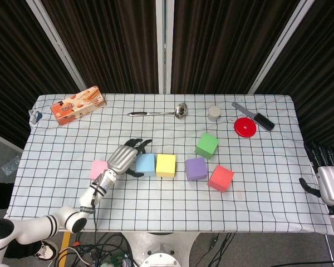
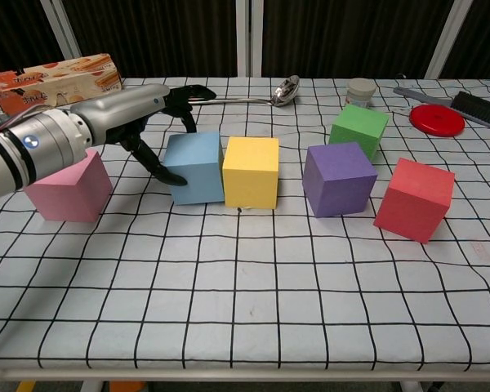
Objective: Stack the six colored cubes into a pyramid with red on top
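left hand point(image 2: 139, 110): smooth silver-grey shell over the back, black fingers point(image 2: 188, 91)
left forearm point(image 2: 33, 151): brushed silver cylinder with ring grooves, small blue dot
left arm point(image 1: 42, 229): white segments, black joint band
right hand point(image 1: 328, 181): silver-grey shell, black fingers point(image 1: 322, 151), green mark at the wrist
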You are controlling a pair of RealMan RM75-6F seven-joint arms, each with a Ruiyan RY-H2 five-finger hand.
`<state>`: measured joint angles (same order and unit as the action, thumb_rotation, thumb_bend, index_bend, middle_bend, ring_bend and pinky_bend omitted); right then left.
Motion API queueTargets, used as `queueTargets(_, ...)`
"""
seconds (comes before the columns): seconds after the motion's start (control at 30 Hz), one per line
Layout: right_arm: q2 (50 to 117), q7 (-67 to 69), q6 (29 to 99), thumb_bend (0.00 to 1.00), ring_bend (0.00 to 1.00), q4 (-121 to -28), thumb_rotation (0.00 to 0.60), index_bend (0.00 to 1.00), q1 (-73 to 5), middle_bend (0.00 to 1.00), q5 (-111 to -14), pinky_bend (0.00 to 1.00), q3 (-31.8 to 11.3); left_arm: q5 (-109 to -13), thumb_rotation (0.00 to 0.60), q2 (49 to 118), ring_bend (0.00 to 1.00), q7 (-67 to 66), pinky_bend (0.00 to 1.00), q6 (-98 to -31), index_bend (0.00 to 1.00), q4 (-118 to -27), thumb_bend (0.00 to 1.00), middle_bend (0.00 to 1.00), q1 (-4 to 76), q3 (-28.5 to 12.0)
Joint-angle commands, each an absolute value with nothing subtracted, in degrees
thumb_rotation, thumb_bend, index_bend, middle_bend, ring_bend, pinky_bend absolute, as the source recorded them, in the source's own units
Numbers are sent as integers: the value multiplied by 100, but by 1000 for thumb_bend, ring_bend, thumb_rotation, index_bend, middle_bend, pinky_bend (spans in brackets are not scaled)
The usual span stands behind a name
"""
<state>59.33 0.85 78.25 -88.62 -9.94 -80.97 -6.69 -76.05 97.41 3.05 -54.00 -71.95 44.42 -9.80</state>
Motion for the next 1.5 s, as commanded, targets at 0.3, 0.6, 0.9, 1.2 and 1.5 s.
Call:
queueTargets(0.3,5970,97,7801,209,0,-8809,600,0,-995,0,-8079,0,-655,-7597,600,9819,109,316,131,-5381,58,-7166,169,532,4444,-954)
queueTargets(0.6,6012,104,7785,209,0,-8760,600,0,-989,0,-8057,0,-643,-7596,600,9878,110,334,132,-5389,57,-7094,169,532,4448,-963)
queueTargets(0.9,6015,92,7769,209,0,-8760,600,0,-1006,0,-8059,0,-646,-7613,600,9938,110,379,129,-5345,57,-7029,169,533,4484,-967)
queueTargets(1.2,6025,117,7757,209,0,-8732,600,0,-994,0,-8031,0,-641,-7612,600,9991,110,370,128,-5336,57,-6966,168,532,4510,-982)
queueTargets(1.5,6032,139,7748,209,0,-8709,600,0,-995,0,-8022,0,-643,-7604,600,10010,109,450,127,-5309,58,-6925,167,524,4541,-1021)
